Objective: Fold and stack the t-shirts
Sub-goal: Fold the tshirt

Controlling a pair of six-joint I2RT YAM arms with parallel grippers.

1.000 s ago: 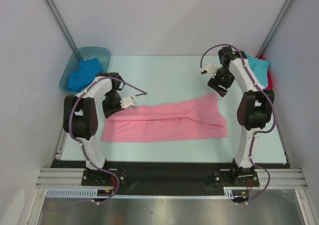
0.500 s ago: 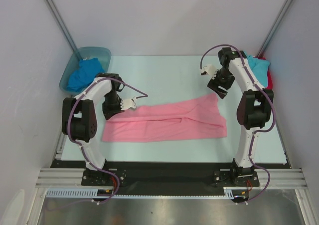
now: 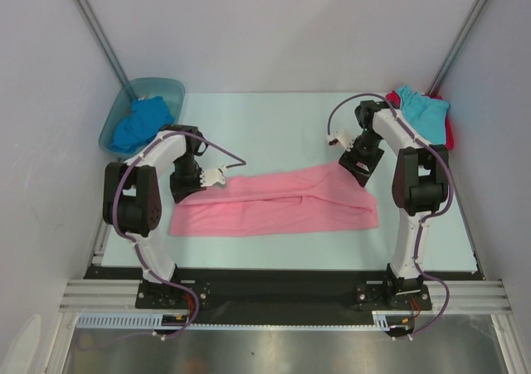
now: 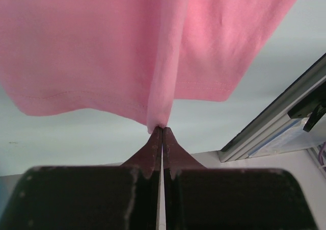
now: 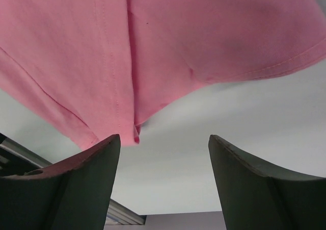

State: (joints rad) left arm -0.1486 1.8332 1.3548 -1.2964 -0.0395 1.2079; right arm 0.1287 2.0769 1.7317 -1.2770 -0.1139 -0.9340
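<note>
The pink t-shirt (image 3: 274, 206) lies long left-to-right; left gripper (image 3: 217, 175) pinches its far-left corner, right gripper (image 3: 347, 148) (jaws apart) hovers beside its far-right corner.

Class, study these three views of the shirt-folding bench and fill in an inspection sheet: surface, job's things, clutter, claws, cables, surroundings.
Surface: pale table, flat.
Job's things: pink t-shirt folded into a long strip mid-table; blue t-shirt in the tub; turquoise t-shirt lying over the red t-shirt at the far right corner.
Clutter: translucent tub at the far left corner; nothing else seen.
Claws: left claw shut on the pink t-shirt's hem; right claw open over its other end, holding nothing.
Cables: purple cables loop along both arms.
Surroundings: plain walls; metal rail at the near edge.
</note>
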